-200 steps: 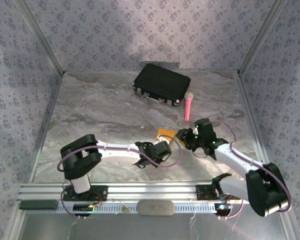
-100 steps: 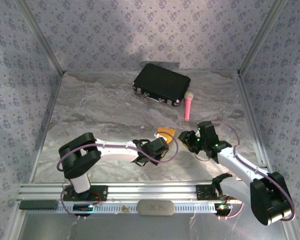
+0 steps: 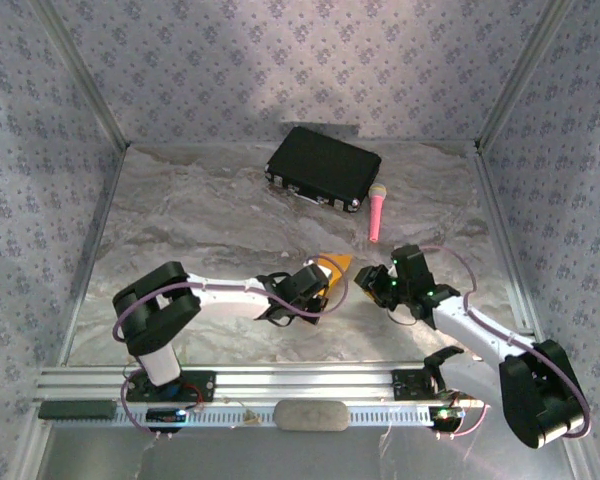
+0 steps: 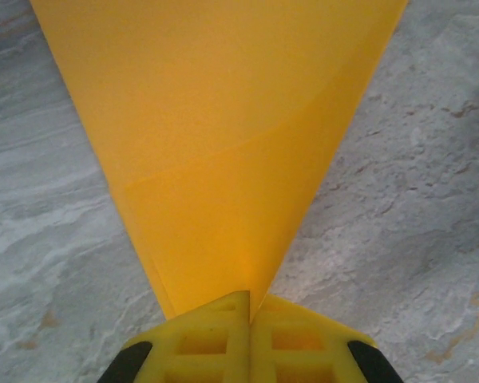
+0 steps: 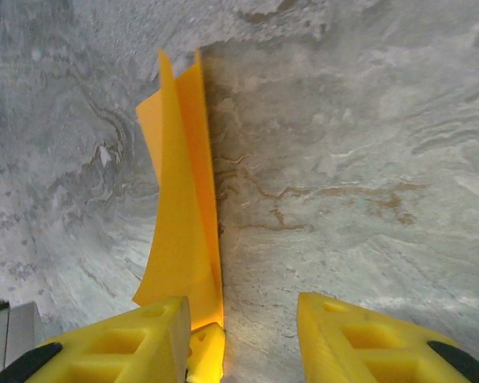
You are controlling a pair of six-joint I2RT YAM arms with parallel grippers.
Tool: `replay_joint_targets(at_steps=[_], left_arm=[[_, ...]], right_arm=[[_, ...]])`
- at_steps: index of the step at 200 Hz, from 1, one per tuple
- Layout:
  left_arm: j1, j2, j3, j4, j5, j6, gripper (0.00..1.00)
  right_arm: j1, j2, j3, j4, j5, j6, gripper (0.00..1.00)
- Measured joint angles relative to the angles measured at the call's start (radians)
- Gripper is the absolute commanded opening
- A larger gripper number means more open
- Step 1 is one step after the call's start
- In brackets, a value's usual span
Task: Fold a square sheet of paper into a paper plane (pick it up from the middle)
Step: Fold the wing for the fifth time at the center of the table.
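Paper (image 3: pixel 335 268): one orange-yellow sheet, creased into a pointed wedge, sits toward the near edge of the bench (image 3: pixel 180 220), about midway between its left and right edges. Two tools flank it.

On its left, the left tool (image 3: pixel 323 283) pinches the narrow end. In the left wrist view its yellow fingers (image 4: pixel 207 343) are pressed together on the tip of the paper (image 4: pixel 223 144), which widens away from them, and a faint diagonal crease crosses its face.

On its right, the right tool (image 3: pixel 370 276) is spread. In the right wrist view the gap between the fingers of this tool (image 5: pixel 243 307) is wide. The paper (image 5: pixel 180 199) stands on edge as two thin flaps meeting along a fold, just beside the left finger and well apart from the right one. I cannot tell whether that left finger touches it.

Toward the far edge lies one black case (image 3: pixel 323 165), shut, so its contents cannot be seen. One pink microphone (image 3: pixel 376 212) lies just right of the case, its pale head near the case's right corner and its handle pointing toward the near edge.
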Motion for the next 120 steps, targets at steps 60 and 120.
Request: replay_joint_targets(at_steps=[60,120], left_arm=[[0.088,0.001,-0.078,0.171,0.221,-0.028,0.00],[0.136,0.052,-0.086,0.270,0.398,-0.061,0.00]], right_arm=[[0.107,0.087,0.008,0.075,0.003,-0.119,0.22],[0.152,0.261,0.043,0.218,-0.060,-0.183,0.10]])
